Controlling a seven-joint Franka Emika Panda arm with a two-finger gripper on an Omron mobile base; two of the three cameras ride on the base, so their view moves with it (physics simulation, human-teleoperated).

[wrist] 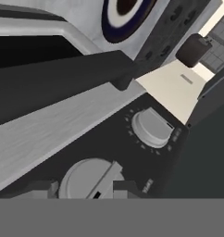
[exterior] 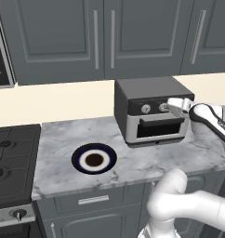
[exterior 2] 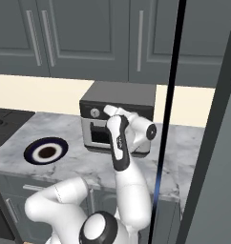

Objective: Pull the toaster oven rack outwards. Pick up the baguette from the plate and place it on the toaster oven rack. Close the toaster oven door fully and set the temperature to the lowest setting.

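Now the gripper (wrist: 81,187) sits at the toaster oven (exterior: 151,109) control strip, fingers (wrist: 125,187) straddling a silver knob (wrist: 88,178); whether they pinch it, I cannot tell. Plate (exterior: 94,158) lies left.

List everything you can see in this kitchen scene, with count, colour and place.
toaster oven: one, dark grey with silver front, back of counter
toaster oven door: one, silver-framed, shut
knobs: silver, on the black control strip
plate: one, navy with white ring, bare, counter left of oven
counter: one, grey marble
stove: one, black, far left
upper cabinets: grey, above
pincer: one, dark tips either side of a knob, not visibly shut
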